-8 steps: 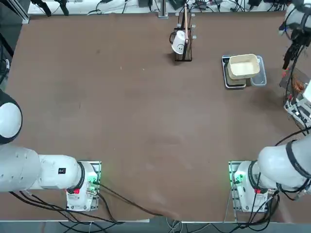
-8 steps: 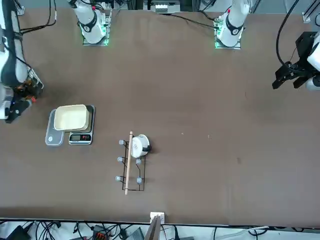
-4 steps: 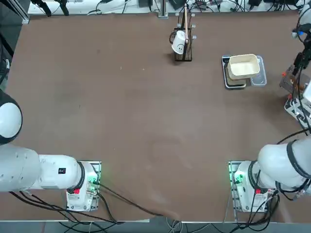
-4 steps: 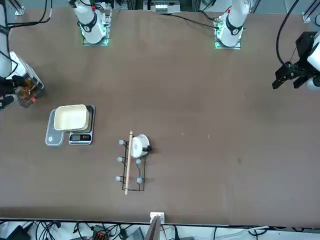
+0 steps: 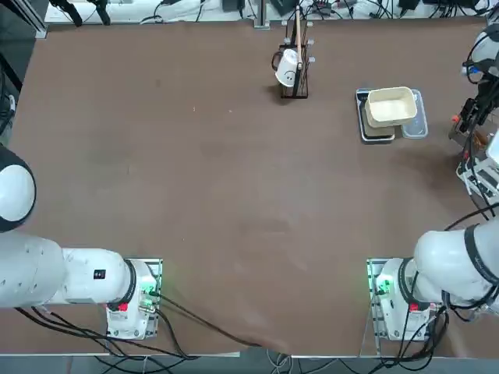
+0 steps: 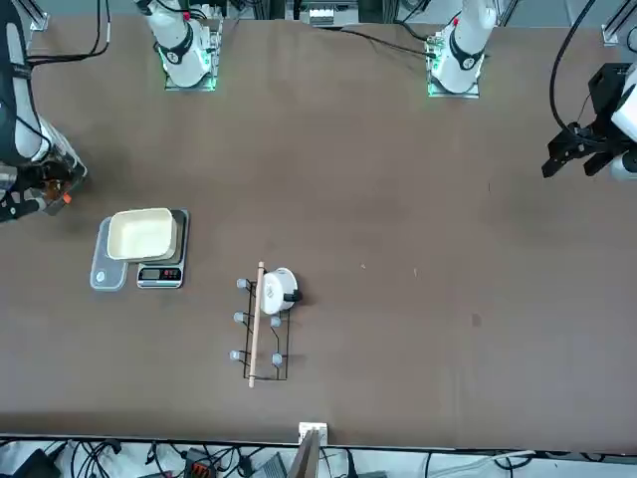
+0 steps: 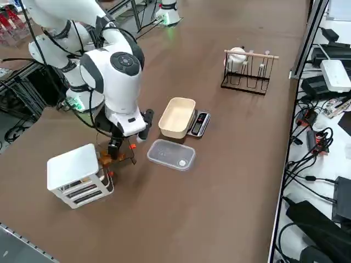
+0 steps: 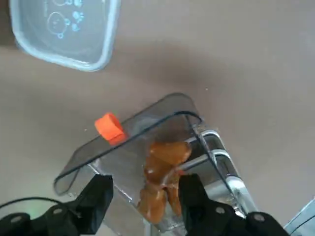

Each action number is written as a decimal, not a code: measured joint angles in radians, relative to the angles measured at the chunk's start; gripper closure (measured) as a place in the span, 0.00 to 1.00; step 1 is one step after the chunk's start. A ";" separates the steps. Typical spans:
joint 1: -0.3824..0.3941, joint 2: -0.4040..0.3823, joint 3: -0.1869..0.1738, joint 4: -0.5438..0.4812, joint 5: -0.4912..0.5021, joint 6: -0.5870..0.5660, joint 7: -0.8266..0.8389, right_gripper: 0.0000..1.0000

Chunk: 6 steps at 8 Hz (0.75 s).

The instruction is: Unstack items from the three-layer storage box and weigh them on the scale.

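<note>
tabletop: brown, bare beyond scale | room: cables and gear past edge beyond rack | cream tub on scale, clear tray just beside scale | right end effector: near scale, fingers apart, astride smoky drawer of storage box, gripping nothing | items: orange-brown, in that drawer

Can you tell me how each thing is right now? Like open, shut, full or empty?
storage box: one smoky drawer pulled out, orange-brown items inside.
right gripper: jaws open, over that drawer.
cream tub: empty, sitting on the scale.
clear tray: flat on the table, beside the tub.
white mug: hanging on the wire rack.
</note>
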 joint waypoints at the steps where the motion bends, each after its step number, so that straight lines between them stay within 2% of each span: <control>1: -0.010 0.000 0.000 -0.001 0.000 0.008 0.000 0.18; 5: -0.035 0.029 -0.001 -0.026 0.000 0.038 0.006 0.25; 6: -0.035 0.032 -0.001 -0.026 -0.001 0.048 0.009 0.31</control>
